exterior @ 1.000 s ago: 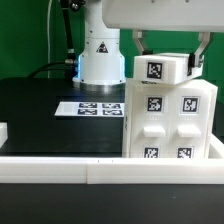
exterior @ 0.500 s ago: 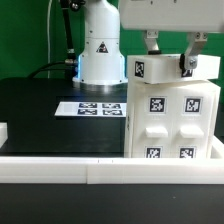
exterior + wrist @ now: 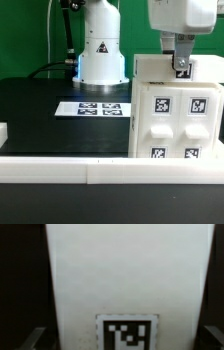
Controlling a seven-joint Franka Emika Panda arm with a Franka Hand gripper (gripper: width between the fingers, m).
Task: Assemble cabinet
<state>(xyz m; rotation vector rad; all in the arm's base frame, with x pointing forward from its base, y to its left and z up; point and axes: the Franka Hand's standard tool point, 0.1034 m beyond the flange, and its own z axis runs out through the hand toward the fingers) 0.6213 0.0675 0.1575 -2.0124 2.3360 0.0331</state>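
My gripper hangs right over the top of the cabinet, which stands on the black table at the exterior view's right, just behind the white rail that runs along the near edge. In that view only one grey finger shows clearly, lying against a white block that sits on the cabinet's top; a small tag shows at the fingertip. From my wrist, a tall white face fills the space between my two fingers, which stand wide, one on each side of it, with a tag near the fingertips. Whether the pads actually press that white face I cannot tell; they look close beside it. The cabinet's front shows two raised panels, each carrying two black-and-white tags. The marker board lies flat on the table beside the cabinet, toward the exterior view's left, in front of my white base.
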